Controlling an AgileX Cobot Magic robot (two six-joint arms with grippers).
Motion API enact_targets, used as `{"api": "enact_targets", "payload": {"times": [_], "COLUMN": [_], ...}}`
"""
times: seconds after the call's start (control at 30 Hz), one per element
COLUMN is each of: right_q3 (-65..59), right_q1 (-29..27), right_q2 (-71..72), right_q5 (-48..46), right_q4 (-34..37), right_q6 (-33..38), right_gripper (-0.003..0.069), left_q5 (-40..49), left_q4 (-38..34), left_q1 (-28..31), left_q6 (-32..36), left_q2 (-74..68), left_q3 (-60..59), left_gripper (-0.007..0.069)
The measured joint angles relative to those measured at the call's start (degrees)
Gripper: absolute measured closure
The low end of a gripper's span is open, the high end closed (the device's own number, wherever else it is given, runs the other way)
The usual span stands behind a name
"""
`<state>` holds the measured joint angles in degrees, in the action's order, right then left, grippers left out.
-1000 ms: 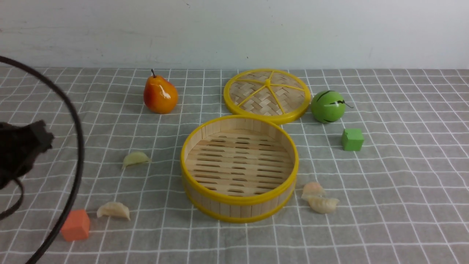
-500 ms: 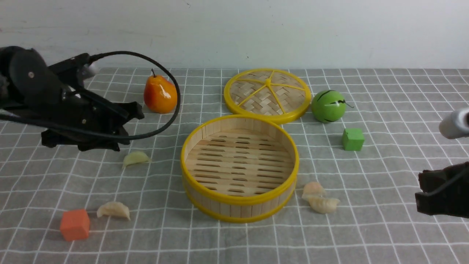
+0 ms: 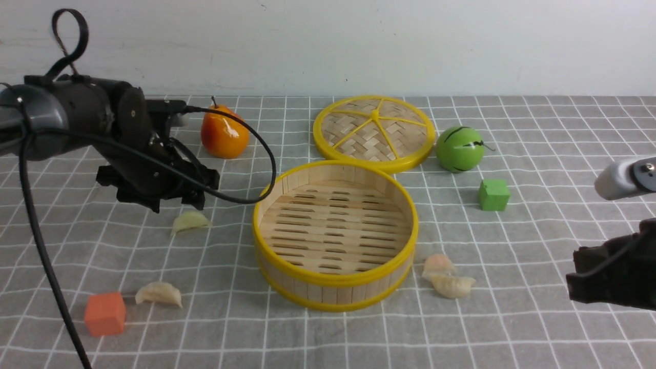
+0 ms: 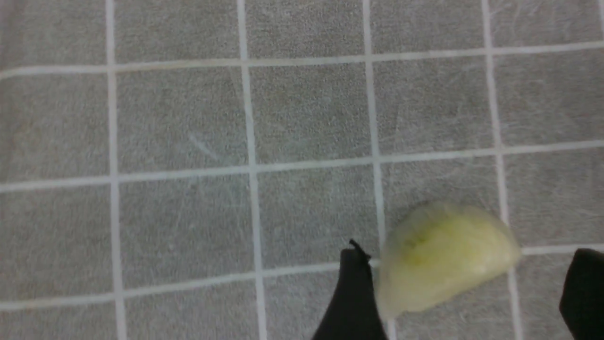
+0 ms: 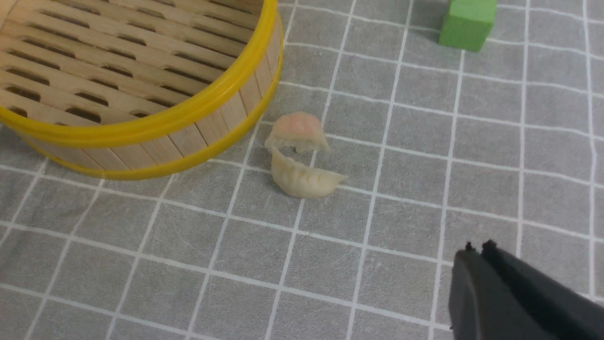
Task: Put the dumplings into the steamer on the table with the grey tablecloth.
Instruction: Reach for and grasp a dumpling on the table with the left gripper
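Right now the left gripper hangs just above the green dumpling. Its jaws are spread wide and hold nothing. Seen from the left wrist, that dumpling lies flat on the cloth between the two fingertips. It is just beside one tip and a bit apart from the other. Its long side runs almost from one jaw to the other, a little tilted, so I think a squeeze would catch it end to end.

The steamer sits empty, off to one side of these jaws. The right gripper is pressed shut on nothing. The pink dumpling and cream dumpling touch each other, well ahead of its tips. The left gripper is the nearer one, so it looks ready first.
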<state>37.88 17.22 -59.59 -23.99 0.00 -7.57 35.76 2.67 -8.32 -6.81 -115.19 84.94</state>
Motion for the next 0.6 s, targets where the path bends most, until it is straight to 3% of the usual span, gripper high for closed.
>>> {"api": "enact_targets", "payload": {"times": [0.2,0.33,0.6], "right_q3": [0.0,0.0,0.0], "right_q1": [0.0,0.0,0.0], "right_q2": [-1.9,-2.0,-2.0], "right_q5": [0.1,0.0,0.0], "right_q4": [2.4,4.3,4.7], "right_q6": [0.0,0.0,0.0], "right_gripper": [0.0659,0.0655,0.0652], "left_q5": [0.4,3.5,8.1], "left_q4": [0.2,-1.1,-3.7], "left_q1": [0.0,0.0,0.0], "left_q6": [3.5,4.5,4.6], "left_q2": [-5.9,-6.5,-5.0], "left_q3": [2.9,4.3,4.1], "left_gripper": [0.0108,0.0239,0.0239]}}
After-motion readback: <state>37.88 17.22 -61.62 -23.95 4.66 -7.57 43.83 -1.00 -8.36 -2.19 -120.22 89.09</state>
